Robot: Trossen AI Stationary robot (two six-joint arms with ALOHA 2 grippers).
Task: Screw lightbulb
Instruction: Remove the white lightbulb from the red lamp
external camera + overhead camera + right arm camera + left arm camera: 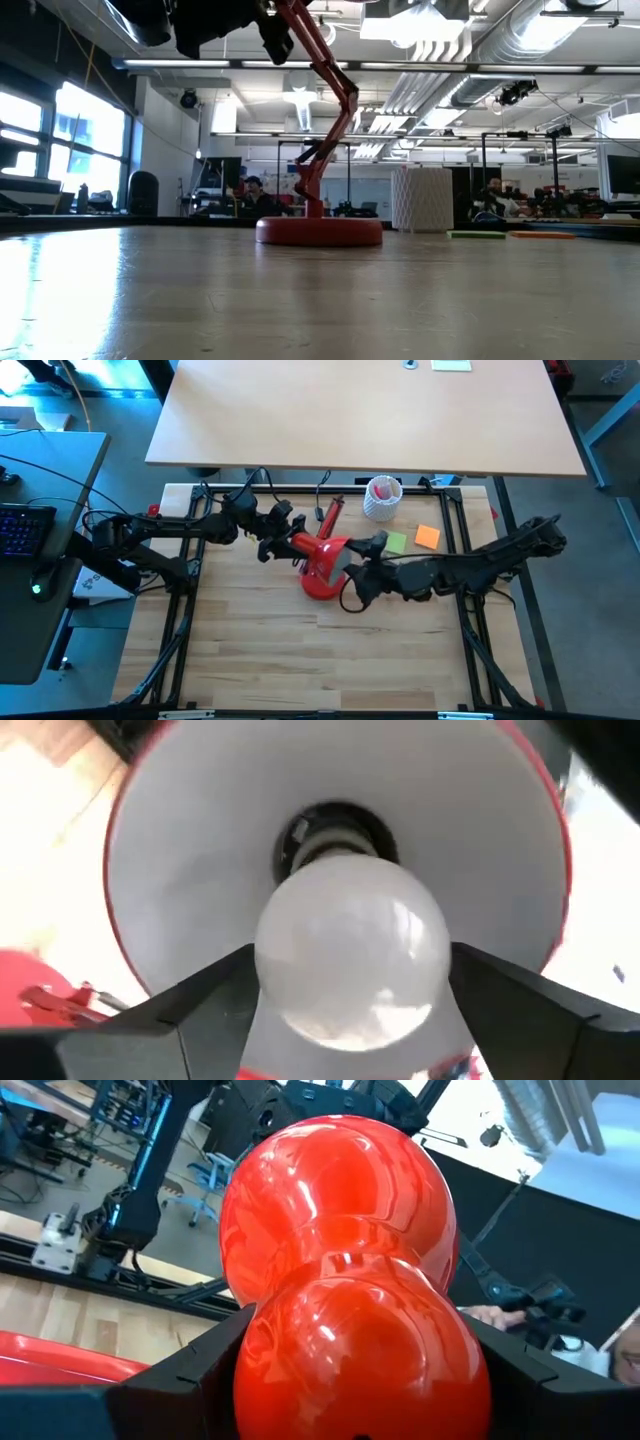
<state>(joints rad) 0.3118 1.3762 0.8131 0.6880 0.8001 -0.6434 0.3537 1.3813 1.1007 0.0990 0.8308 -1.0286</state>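
Note:
A red desk lamp stands on its round base point(318, 232) mid-table, its jointed arm point(335, 90) rising. Its red shade point(318, 550) is held up above the table between both grippers. My left gripper point(283, 544) comes from the table's left and is shut on the shade's red back point(340, 1270). My right gripper point(352, 572) comes from the right and is open around the white lightbulb point(350, 950). The bulb sits inside the shade's white interior point(180, 870), with its screw base point(335, 842) at the dark socket. My left gripper pinches the narrow rear bulge of the shade point(360, 1350) between its two fingers point(190, 1375), one on each side. The fingers come roughly level from the table's left. The shade is held clear of the table. My right gripper has the bulb's round glass point(350, 960) between its two open fingers point(205, 1005) at its widest part. The fingers come from the table's right, pointing into the shade's open mouth along the bulb's axis. The bulb's base point(335, 842) is at the socket; how deep it sits does not show.
A white perforated cup point(382, 497) stands at the far side, right of the lamp. A green note point(396, 543) and an orange note point(427, 537) lie near the right arm. Bare wood lies toward the near edge point(320, 660). People show in the room behind.

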